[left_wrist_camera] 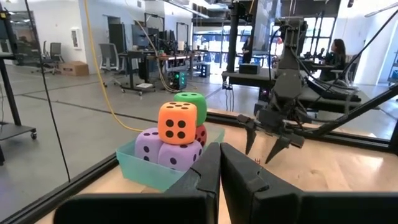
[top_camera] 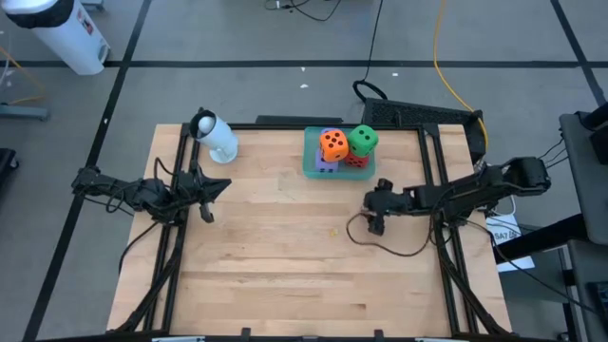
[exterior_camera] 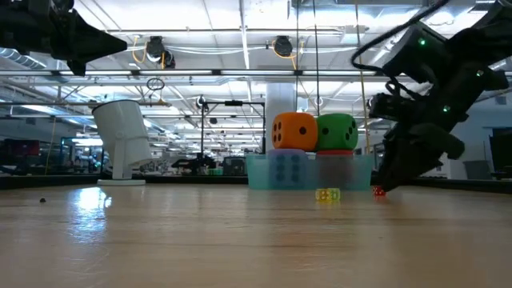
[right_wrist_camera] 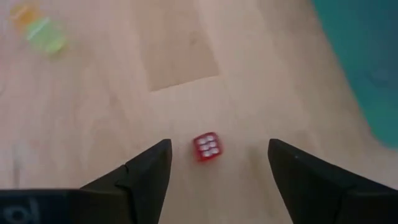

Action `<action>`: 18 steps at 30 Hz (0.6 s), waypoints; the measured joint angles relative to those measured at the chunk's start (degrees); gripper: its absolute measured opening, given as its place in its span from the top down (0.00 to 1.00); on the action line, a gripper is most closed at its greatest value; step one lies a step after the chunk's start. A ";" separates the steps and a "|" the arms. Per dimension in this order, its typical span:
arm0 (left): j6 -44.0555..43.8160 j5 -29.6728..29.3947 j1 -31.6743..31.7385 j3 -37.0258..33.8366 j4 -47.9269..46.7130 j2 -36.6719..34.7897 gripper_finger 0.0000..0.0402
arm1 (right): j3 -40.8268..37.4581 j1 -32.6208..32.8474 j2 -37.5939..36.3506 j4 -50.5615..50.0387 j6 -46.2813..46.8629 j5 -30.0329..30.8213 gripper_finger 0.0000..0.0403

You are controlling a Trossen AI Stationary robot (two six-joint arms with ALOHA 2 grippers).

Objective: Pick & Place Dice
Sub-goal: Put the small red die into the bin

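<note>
Dice are mostly sitting stacked in the teal tray already; right gripper, fingers wide, is hovering over a tiny red die lying on the table. Left gripper, fingers pinched together, is waiting near the table's left edge.

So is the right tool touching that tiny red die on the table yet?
Apart. The right wrist view shows the small red die lying on bare wood between the right tool's open fingers, with clear gaps on both sides.

Wood table w/ tray, small dice
</note>
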 joint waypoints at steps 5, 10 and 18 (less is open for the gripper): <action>0.55 0.00 0.00 0.00 -0.23 0.02 0.95 | -1.89 0.40 0.00 3.48 -6.95 -1.66 0.37; -0.15 0.00 0.00 0.00 -0.24 0.02 0.95 | -5.22 0.26 -0.11 8.80 -9.06 -2.84 0.39; -0.28 0.00 0.00 0.00 -0.21 0.01 0.95 | -7.66 -0.06 -0.07 14.88 -12.99 -4.42 0.49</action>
